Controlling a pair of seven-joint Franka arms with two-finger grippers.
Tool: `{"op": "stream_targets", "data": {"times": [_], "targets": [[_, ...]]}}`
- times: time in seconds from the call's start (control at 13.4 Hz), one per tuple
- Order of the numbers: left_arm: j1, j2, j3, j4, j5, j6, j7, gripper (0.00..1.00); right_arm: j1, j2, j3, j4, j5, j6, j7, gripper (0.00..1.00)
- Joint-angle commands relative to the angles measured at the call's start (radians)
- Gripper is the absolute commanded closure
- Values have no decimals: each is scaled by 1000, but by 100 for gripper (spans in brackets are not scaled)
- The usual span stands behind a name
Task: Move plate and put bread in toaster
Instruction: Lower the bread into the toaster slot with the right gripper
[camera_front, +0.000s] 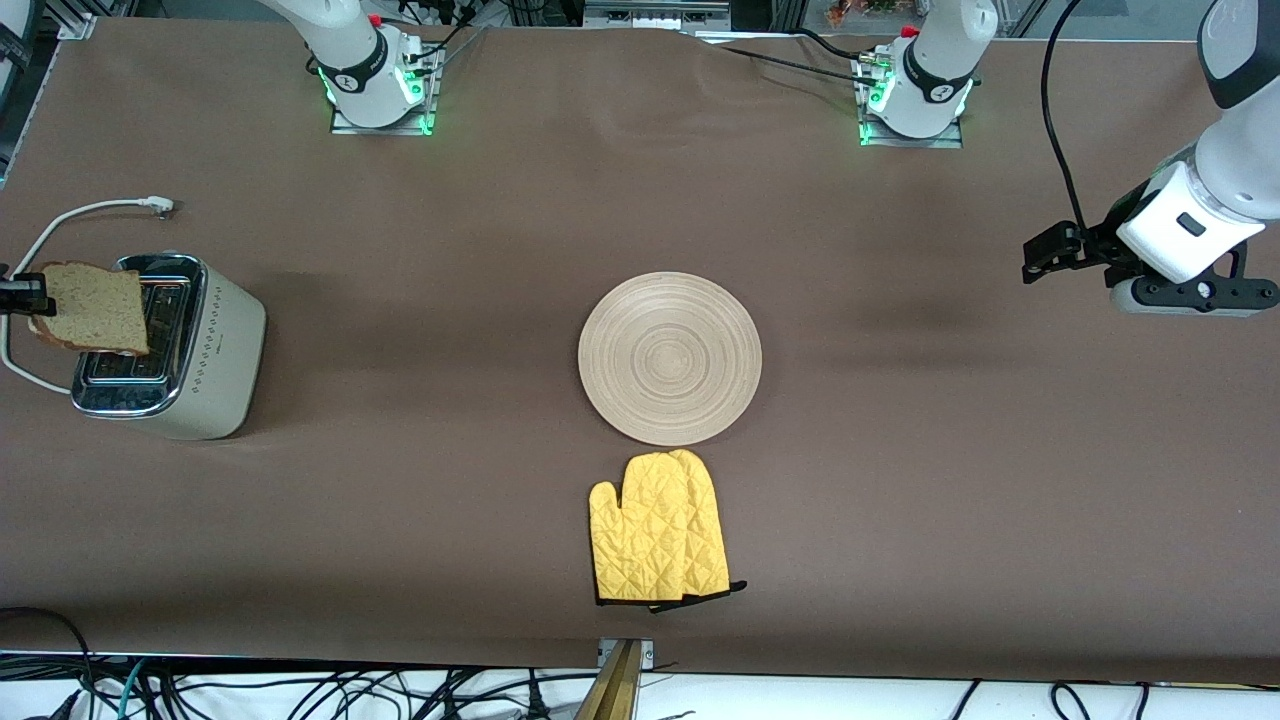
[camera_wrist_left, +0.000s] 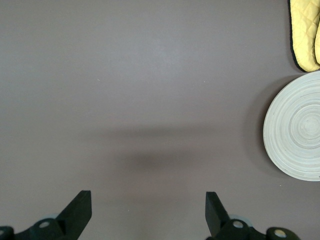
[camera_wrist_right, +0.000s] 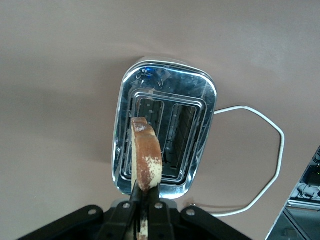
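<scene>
Speckled bread (camera_wrist_right: 146, 160), clamped edge-on in our right gripper (camera_wrist_right: 141, 200), hangs above the toaster (camera_wrist_right: 165, 127) slot, lengthwise with it; left gripper (camera_wrist_left: 148, 212) waits open.

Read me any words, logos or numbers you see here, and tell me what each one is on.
No text can be read.
The toaster shows only a dotted pattern on its side, no brand.
Dark round badges on the arm bases are too small to read.
The plate and oven mitt bear no marks.

A brown-covered table (camera_front: 900, 480) with black cables (camera_front: 330, 695) along its edge.
</scene>
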Motion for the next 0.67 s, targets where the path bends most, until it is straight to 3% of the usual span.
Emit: {"op": "stream_targets", "data": {"times": [0.0, 0.6], "targets": [[2, 3, 1, 18, -21, -20, 17, 0, -10, 19, -6, 3, -10, 12, -2, 100], [2, 3, 1, 18, -21, -20, 15, 0, -20, 63, -6, -12, -2, 55, 7, 100]]}}
